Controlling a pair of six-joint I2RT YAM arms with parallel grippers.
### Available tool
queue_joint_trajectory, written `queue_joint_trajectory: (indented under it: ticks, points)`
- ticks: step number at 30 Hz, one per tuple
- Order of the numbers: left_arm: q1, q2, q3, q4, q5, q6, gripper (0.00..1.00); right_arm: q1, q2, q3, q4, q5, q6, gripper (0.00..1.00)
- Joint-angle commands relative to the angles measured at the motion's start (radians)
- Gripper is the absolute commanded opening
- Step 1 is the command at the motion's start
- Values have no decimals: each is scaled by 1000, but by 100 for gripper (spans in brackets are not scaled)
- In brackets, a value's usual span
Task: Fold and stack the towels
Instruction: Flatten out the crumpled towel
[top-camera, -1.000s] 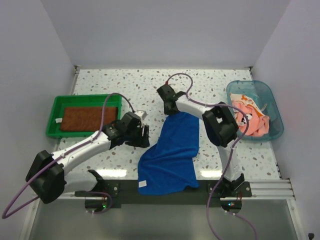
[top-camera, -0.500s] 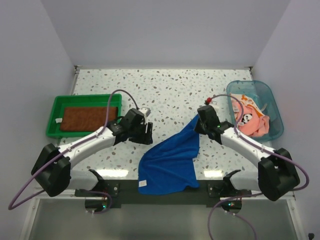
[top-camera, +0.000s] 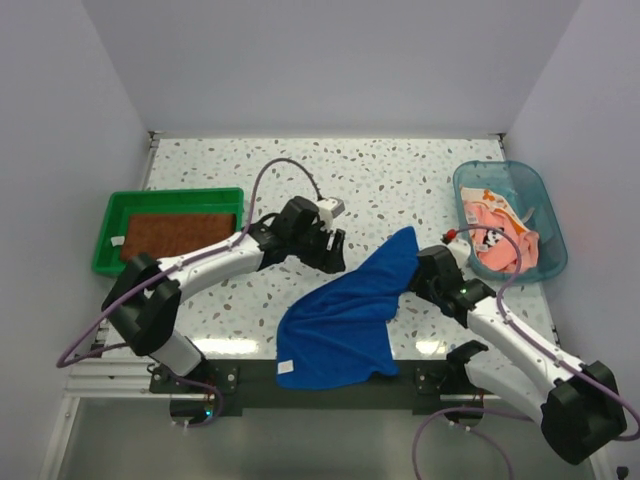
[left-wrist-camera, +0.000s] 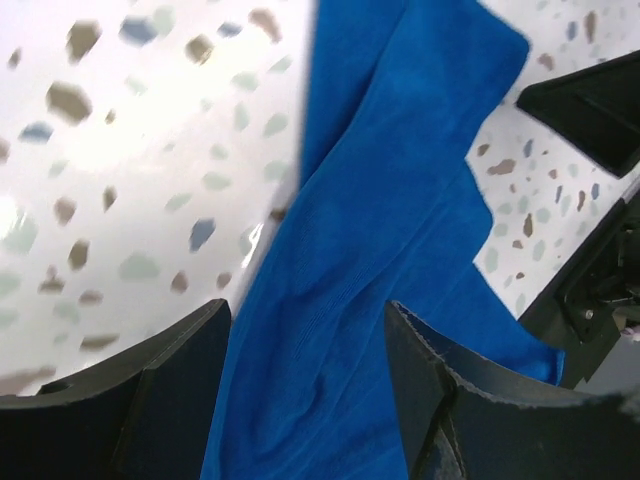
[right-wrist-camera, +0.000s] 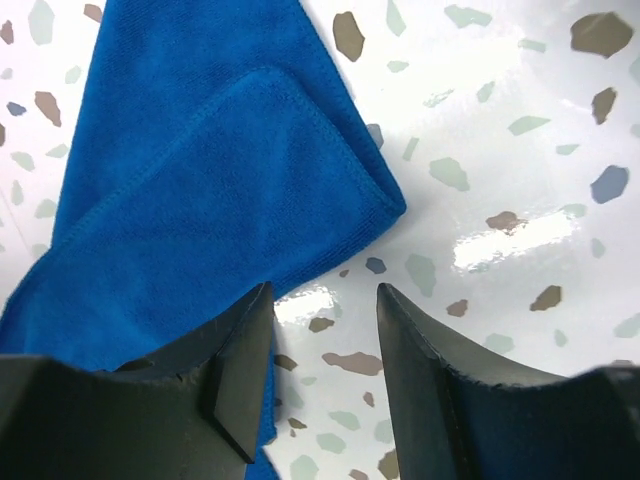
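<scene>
The royal blue towel lies crumpled across the middle of the table, its near end draped over the front edge. Its far corner is folded back on itself. My right gripper is open just to the right of that corner, with only bare table between its fingers. My left gripper is open and hovers over the towel's far left edge, blue cloth showing below the gap. A rust-brown towel lies flat in the green tray. Pink and orange towels sit bunched in the tub.
The green tray stands at the left side of the table. The clear blue tub stands at the right side. Both arm bases sit on the rail at the near edge. White walls close in the table on three sides.
The right arm swung from the far centre to the near right, laid down the blue towel's corner and opened. The left arm reached right to the towel's far left edge.
</scene>
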Motion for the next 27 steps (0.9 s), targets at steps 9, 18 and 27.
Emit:
queue_joint_trajectory:
  ticks: [9,18,27]
  points:
    - [-135,378,470,3,57,292,67,-142,159,252,-107,30,-282,53]
    - [-107,305,353,-31,-97,159,64,-197,486,400,39,-233,-394,46]
    - [-61,114,115,-33,-141,137,64,-215,696,478,99,-234,-476,46]
